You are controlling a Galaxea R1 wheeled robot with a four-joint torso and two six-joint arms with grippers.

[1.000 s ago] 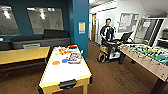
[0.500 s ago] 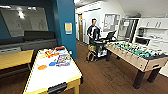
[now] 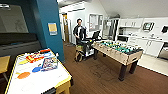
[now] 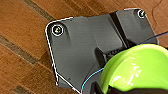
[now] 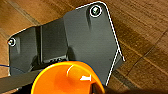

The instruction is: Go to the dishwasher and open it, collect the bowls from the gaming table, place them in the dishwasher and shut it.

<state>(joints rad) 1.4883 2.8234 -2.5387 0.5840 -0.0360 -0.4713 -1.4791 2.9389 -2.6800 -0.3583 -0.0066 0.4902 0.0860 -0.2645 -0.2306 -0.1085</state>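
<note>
In the left wrist view a lime-green bowl [image 4: 136, 68] hangs over the wooden floor, with my left gripper [image 4: 106, 82] shut on its rim. An orange bowl [image 5: 66, 78] is held the same way by my right gripper [image 5: 96, 86] in the right wrist view. The white-topped gaming table [image 3: 47, 82] stands at the lower left of the head view. It carries board-game boxes [image 3: 49, 62], a flat orange disc [image 3: 23, 75] and a flat blue piece [image 3: 36, 69]. The silver dishwasher [image 3: 163, 51] shows under the counter at the far right edge.
A table-football table [image 3: 117, 51] stands mid-room on the wood floor. Behind it a person [image 3: 79, 32] stands at a cart with a control rig [image 3: 87, 46]. A teal wall corner [image 3: 51, 30] rises behind the gaming table. White kitchen cupboards [image 3: 150, 46] line the right.
The whole head picture has shifted left, so the camera has turned right. The kitchen side has come into view. Both bowls stay held.
</note>
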